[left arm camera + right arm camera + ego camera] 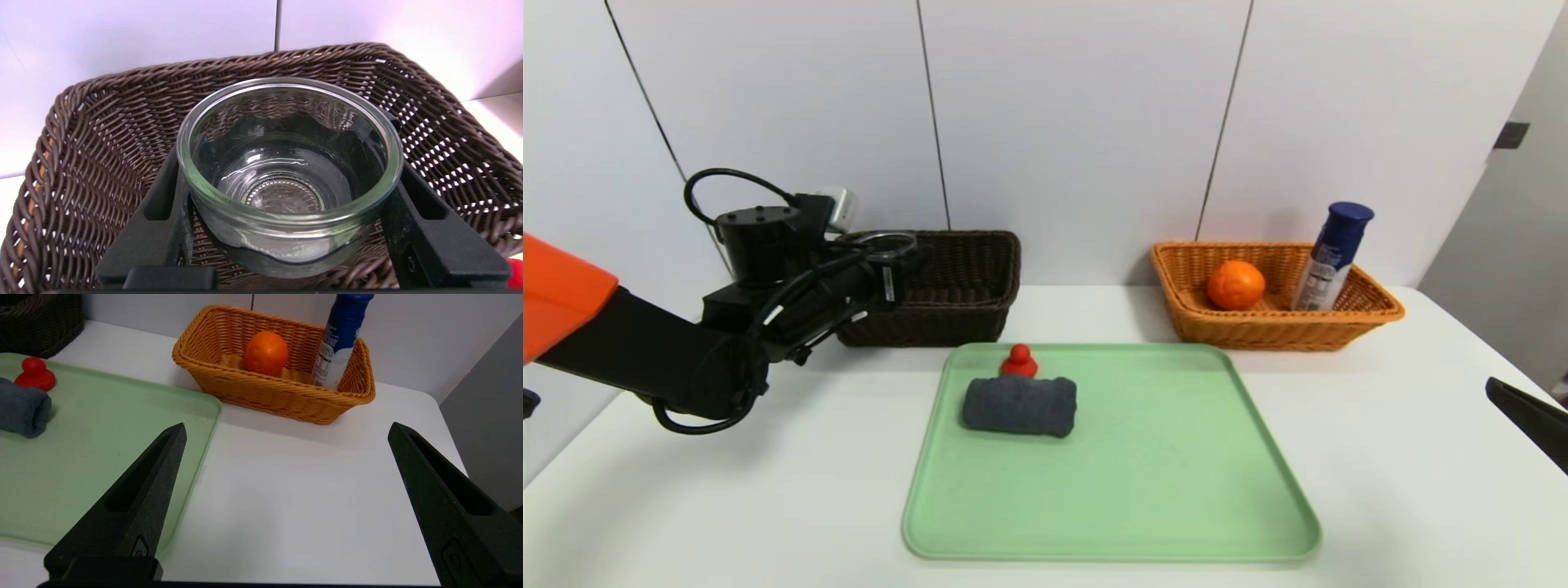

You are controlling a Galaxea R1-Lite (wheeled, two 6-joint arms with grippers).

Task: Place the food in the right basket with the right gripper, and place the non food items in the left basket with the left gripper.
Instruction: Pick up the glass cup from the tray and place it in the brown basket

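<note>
My left gripper is shut on a clear glass bowl and holds it over the dark brown left basket. The orange right basket holds an orange and a blue-capped bottle. On the green tray lie a rolled grey towel and, behind it, a small red toy. My right gripper is open over the bare table, at the right edge of the head view.
The white table extends around the tray, with a white panelled wall behind both baskets. A grey wall stands off the table's right edge.
</note>
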